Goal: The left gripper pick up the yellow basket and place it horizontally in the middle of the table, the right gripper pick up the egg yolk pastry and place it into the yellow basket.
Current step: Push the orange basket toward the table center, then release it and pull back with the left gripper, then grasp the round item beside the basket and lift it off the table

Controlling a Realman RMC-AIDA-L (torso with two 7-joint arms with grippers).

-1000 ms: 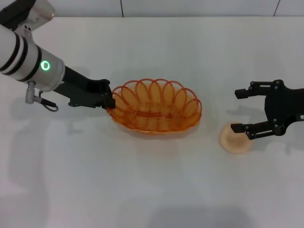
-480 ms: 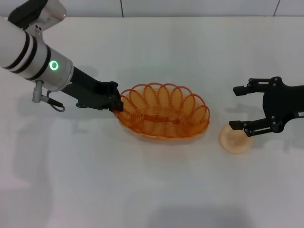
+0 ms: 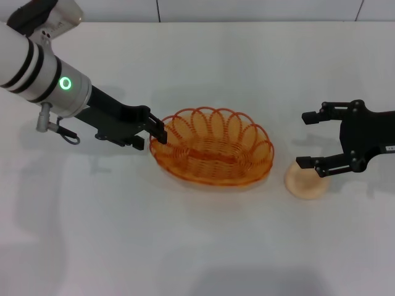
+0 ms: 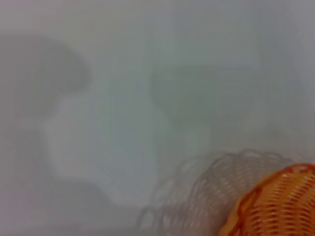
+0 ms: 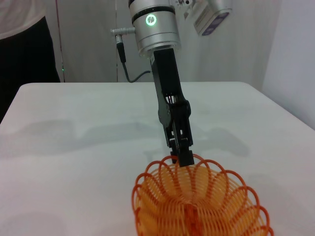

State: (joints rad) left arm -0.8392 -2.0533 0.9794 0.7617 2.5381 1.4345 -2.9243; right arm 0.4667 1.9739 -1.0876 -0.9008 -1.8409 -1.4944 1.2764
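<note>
The yellow basket (image 3: 213, 154) rests lengthwise on the white table (image 3: 203, 246), near its middle. My left gripper (image 3: 158, 134) is at the basket's left rim, its jaws slightly apart on either side of the rim loops. The right wrist view shows the same: the left gripper (image 5: 181, 153) at the far rim of the basket (image 5: 202, 206). A corner of the basket (image 4: 280, 206) shows in the left wrist view. The egg yolk pastry (image 3: 306, 183) lies on the table right of the basket. My right gripper (image 3: 307, 140) hangs open just behind it, one finger over the pastry's far edge.
The white table reaches a wall at the back edge (image 3: 203, 21). Beyond the table's far side, the right wrist view shows a dark figure or drape (image 5: 24, 44) and a white wall.
The left arm carried the basket to the right and set it down near the table's middle. Its jaws have loosened at the rim. The right gripper has barely moved.
</note>
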